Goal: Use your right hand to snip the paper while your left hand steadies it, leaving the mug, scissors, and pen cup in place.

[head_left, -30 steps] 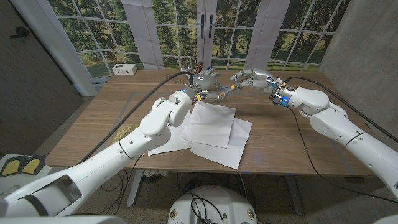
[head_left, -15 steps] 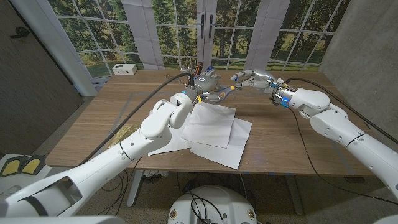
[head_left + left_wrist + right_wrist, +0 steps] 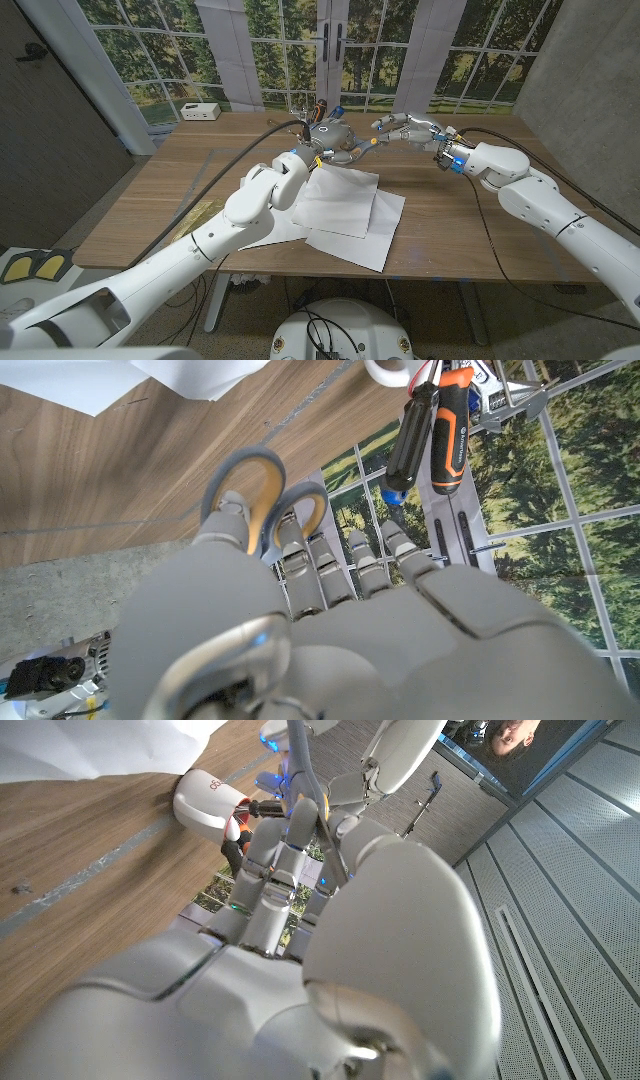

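White box [image 3: 200, 111] is being seen at the table's [image 3: 455, 225] far left corner. The left arm is being reached across from the near left corner to the middle of the far edge. The left hand [image 3: 328, 134] is being kept there, just past the paper's far edge. In the left wrist view the scissors [image 3: 262, 488] are being touched at their grey-and-yellow loops by the fingertips [image 3: 232, 518]; whether they are actually being gripped cannot be told (the loops are lying against the fingers, no more is visible).

The paper [image 3: 345, 205] is being seen as several overlapping white sheets from the table's middle toward the near edge; neither hand is being rested on it.

The pen cup [image 3: 500, 385] is standing at the far edge just beyond the left hand, with an orange-and-black screwdriver [image 3: 452, 420] sticking out. The white mug [image 3: 205, 798] is the pen cup itself.

The right hand [image 3: 408, 127] is being held above the far edge, right of middle. Its fingers are stretched toward the left hand, narrowly spread, with the scissors in them.
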`<state>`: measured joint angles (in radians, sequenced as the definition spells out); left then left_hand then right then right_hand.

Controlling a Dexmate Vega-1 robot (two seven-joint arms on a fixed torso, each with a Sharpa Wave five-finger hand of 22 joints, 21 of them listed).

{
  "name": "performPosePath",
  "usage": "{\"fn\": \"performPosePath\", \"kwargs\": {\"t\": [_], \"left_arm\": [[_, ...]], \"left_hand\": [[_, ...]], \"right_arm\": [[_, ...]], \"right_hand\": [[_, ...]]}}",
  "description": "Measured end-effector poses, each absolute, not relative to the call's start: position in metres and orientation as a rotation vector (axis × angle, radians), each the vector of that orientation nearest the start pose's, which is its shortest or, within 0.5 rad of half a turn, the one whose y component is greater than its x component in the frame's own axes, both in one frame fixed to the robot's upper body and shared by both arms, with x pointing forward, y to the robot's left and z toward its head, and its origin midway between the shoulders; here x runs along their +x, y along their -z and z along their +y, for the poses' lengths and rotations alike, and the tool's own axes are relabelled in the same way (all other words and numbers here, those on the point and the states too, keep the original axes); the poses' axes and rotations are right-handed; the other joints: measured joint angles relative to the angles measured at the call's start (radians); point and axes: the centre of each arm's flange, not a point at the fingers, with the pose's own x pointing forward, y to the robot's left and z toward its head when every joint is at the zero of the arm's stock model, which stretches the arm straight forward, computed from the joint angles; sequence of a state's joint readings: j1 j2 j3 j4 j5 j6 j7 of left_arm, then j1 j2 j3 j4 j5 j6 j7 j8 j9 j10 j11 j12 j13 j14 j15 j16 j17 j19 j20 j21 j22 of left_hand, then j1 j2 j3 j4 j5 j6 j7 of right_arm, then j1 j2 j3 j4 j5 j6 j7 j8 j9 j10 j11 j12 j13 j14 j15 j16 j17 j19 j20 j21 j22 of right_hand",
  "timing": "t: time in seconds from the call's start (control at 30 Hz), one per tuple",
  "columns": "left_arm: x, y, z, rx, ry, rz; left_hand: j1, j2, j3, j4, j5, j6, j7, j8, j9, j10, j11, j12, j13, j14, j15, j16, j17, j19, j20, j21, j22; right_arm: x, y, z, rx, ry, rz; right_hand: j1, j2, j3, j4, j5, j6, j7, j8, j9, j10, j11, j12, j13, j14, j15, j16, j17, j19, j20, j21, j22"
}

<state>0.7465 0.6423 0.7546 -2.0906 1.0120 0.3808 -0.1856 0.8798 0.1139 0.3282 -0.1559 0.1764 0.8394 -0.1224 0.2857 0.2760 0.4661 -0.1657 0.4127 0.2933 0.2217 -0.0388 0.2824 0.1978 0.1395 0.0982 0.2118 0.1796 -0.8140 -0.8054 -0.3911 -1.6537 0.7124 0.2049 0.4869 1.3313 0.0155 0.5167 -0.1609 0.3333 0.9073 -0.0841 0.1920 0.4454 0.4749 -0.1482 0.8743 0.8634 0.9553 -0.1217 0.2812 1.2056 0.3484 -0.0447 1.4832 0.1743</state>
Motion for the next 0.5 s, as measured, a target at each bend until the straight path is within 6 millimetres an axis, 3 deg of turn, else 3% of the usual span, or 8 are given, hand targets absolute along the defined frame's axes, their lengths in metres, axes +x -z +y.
{"fn": "performPosePath", "kwargs": {"t": [0.1, 0.2, 0.4, 0.5], "left_arm": [[0.5084, -0.0538, 0.0775, 1.611, -0.073, -0.885], [0.5094, -0.0505, 0.0795, 1.583, -0.076, -0.903], [0.5089, -0.0491, 0.0800, 1.530, -0.080, -0.950], [0.5089, -0.0491, 0.0799, 1.516, -0.078, -0.960]], "left_hand": [[0.000, 0.000, 0.007, 0.005, 0.000, 0.002, -0.002, 0.012, -0.002, 0.028, 0.028, 0.024, 0.043, 0.060, -0.002, 0.035, 0.018, 0.017, 0.005, 0.000, 0.000], [0.000, 0.000, 0.012, 0.002, 0.000, 0.003, -0.003, 0.026, -0.006, 0.035, 0.035, 0.024, 0.118, 0.127, -0.002, 0.086, 0.065, 0.035, 0.004, 0.000, 0.000], [0.025, -0.025, 0.012, 0.002, 0.000, 0.008, -0.006, 0.036, -0.010, 0.037, 0.037, 0.024, 0.357, 0.220, -0.006, 0.230, 0.248, 0.053, 0.007, 0.008, 0.005], [0.040, -0.039, 0.002, 0.005, 0.000, 0.029, 0.005, 0.042, 0.013, 0.053, 0.053, 0.024, 0.503, 0.245, -0.008, 0.292, 0.343, 0.053, 0.007, 0.008, 0.009]], "right_arm": [[0.5607, -0.0607, -0.2467, -0.337, -0.783, -0.683], [0.5612, -0.0613, -0.2475, -0.328, -0.789, -0.680], [0.5618, -0.0620, -0.2505, -0.315, -0.793, -0.678], [0.5618, -0.0622, -0.2517, -0.311, -0.794, -0.678]], "right_hand": [[0.000, 0.000, 0.000, 0.000, 0.004, 0.000, 0.000, 0.000, 0.000, 0.000, 0.000, 0.000, 0.000, 0.000, 0.000, 0.000, 0.000, 0.000, 0.000, 0.000, 0.000], [0.000, 0.000, 0.000, 0.000, 0.004, 0.000, 0.000, 0.000, 0.000, 0.000, 0.000, 0.000, 0.000, 0.000, 0.000, 0.000, 0.000, 0.000, 0.000, 0.000, 0.000], [0.000, 0.000, 0.000, 0.000, 0.004, 0.000, 0.000, 0.000, 0.000, 0.000, 0.000, 0.000, -0.002, 0.000, 0.000, 0.001, 0.000, 0.000, 0.000, 0.000, 0.000], [0.000, 0.000, 0.002, -0.001, 0.004, 0.000, 0.000, 0.000, 0.000, 0.000, 0.000, 0.000, -0.002, 0.000, 0.000, 0.002, 0.000, 0.000, 0.000, 0.000, 0.000]]}}
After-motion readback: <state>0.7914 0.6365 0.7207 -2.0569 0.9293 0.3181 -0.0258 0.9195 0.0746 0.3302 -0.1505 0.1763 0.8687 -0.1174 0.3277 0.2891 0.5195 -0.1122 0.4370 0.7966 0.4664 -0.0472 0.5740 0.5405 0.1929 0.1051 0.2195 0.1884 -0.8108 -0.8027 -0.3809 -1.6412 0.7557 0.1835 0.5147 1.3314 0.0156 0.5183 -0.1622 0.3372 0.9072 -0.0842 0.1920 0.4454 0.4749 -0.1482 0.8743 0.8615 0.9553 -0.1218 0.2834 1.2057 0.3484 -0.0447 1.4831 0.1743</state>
